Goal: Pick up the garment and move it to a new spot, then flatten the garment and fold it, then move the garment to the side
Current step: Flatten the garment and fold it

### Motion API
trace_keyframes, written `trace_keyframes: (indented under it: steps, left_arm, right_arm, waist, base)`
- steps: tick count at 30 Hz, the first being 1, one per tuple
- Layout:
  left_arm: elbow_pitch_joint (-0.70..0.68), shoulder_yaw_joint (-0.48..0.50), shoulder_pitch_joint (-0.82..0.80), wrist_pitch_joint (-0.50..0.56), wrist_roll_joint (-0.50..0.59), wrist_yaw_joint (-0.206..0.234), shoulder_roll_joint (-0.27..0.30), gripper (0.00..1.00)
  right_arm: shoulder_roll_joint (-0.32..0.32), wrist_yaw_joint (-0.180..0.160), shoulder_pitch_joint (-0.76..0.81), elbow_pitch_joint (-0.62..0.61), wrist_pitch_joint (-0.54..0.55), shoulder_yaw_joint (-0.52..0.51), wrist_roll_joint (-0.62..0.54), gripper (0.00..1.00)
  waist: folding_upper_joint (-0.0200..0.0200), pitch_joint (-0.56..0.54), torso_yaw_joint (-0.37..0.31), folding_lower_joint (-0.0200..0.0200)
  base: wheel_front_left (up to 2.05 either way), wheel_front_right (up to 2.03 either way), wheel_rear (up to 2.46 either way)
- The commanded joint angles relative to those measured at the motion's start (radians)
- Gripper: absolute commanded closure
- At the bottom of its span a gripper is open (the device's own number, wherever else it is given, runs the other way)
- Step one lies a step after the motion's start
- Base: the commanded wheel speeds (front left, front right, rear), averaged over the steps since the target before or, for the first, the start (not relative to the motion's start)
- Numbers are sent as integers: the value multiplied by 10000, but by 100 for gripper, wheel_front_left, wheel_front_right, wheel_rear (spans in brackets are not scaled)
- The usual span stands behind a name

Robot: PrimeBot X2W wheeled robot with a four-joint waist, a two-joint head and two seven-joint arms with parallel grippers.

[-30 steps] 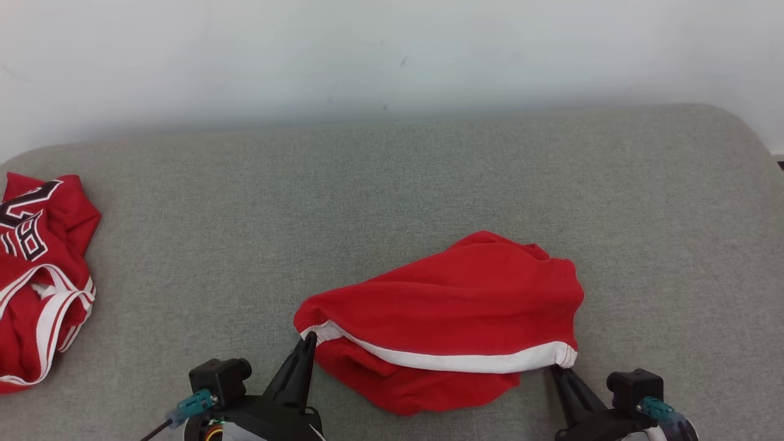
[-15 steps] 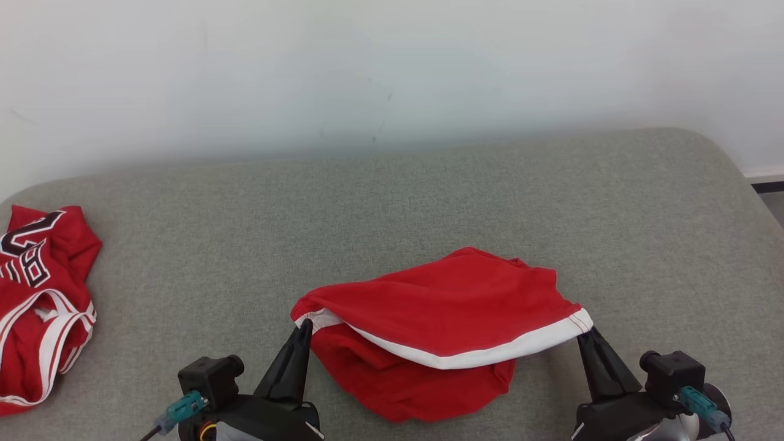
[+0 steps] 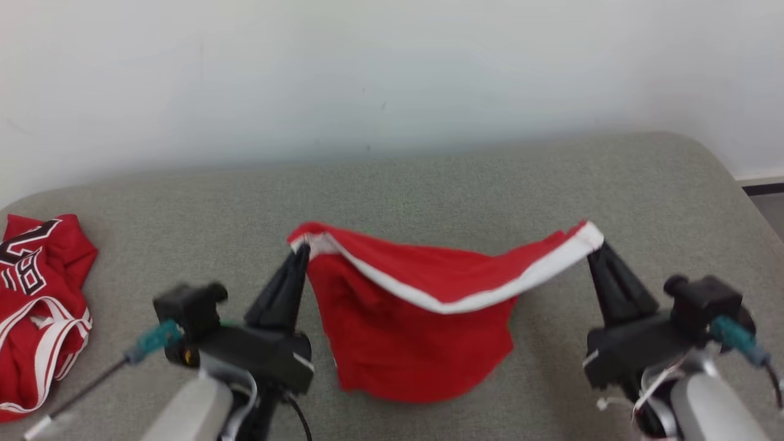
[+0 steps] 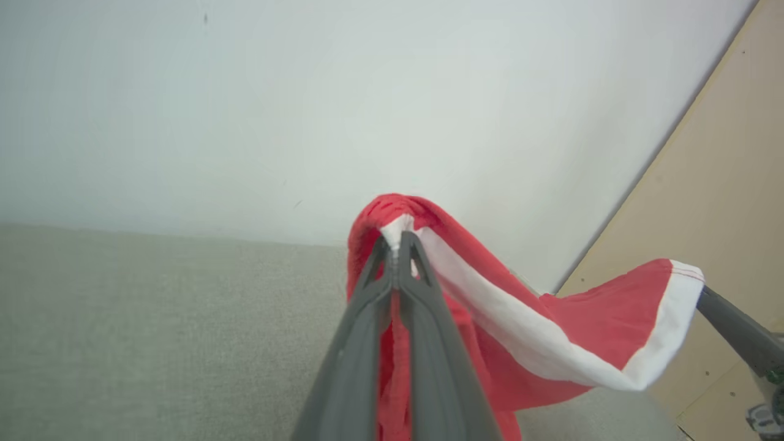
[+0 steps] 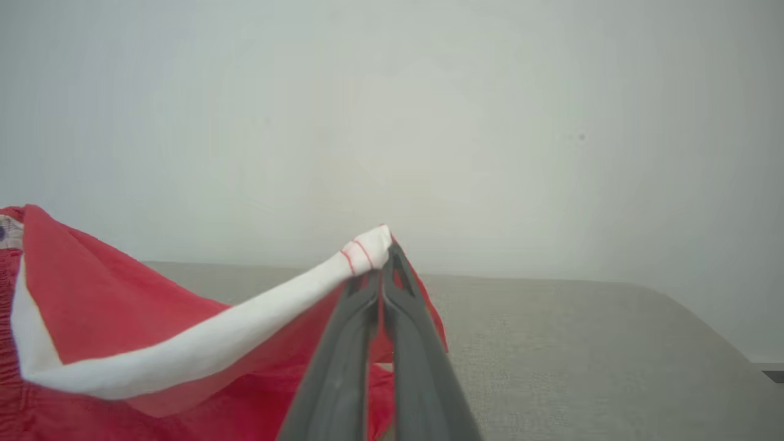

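Both grippers are closed on the red garment point(image 3: 422, 334), each pinching one end of its white-trimmed edge. The left gripper point(image 3: 301, 250) has its two dark fingers pressed together with the cloth caught at their tips. In the left wrist view the white band folds over those tips and red fabric falls away on either side of the fingers. The right gripper point(image 3: 593, 246) grips the opposite end of the same band, and the right wrist view shows the stitched corner of the trim bunched right at the point of its shut fingers. Between the two grippers the white band sags in a shallow curve, and the body of the garment hangs below it in a loose red drape, held up in front of the robot above the middle of the grey cushion point(image 3: 429, 184). The lowest fold comes down near the cushion's front part, but whether it touches the fabric there cannot be told. The two arms stand well apart, the left one low at the left of the head view and the right one at the right, and both look slightly blurred. A second red jersey point(image 3: 37, 294) with white stripes and dark lettering lies crumpled at the cushion's far left edge, well apart from the held garment. Behind the cushion rises a plain pale wall point(image 3: 367, 67).
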Motion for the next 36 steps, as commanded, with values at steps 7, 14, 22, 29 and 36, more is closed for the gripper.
trace_keyframes:
  steps: [7, 14, 22, 29, 36]
  left_arm:
    - [-715, -237, -2579, 932, -355, 13, 1073, 100]
    - [-1128, -99, -4451, 1558, -899, 13, 1811, 100]
    - [-987, 392, -5705, 1696, -1635, 65, 1963, 100]
    - [-476, 996, -6958, 1395, -1856, 570, 1551, 100]
    - [279, 1072, -8442, 353, -846, 998, 1294, 100]
  right_arm:
    - [-1033, -22, -2844, -475, 835, 481, 297, 100]
    - [-1551, -22, -5613, -266, 1162, 733, 558, 100]
    - [-1691, -22, -7631, 846, 1244, 474, 621, 100]
    - [-1380, -24, -9158, 1913, 1016, 407, 464, 100]
    - [-454, -24, -11086, 3057, -225, -379, -176, 100]
  waist:
    - [0, 1292, -354, 1]
    - [0, 2477, -649, 1]
    - [0, 3151, -735, 1]
    - [0, 4140, -791, 1]
    - [0, 5054, -1003, 1]
  base:
    - [0, 0, 0]
    - [0, 0, 0]
    - [0, 0, 0]
    - [0, 0, 0]
    - [0, 0, 0]
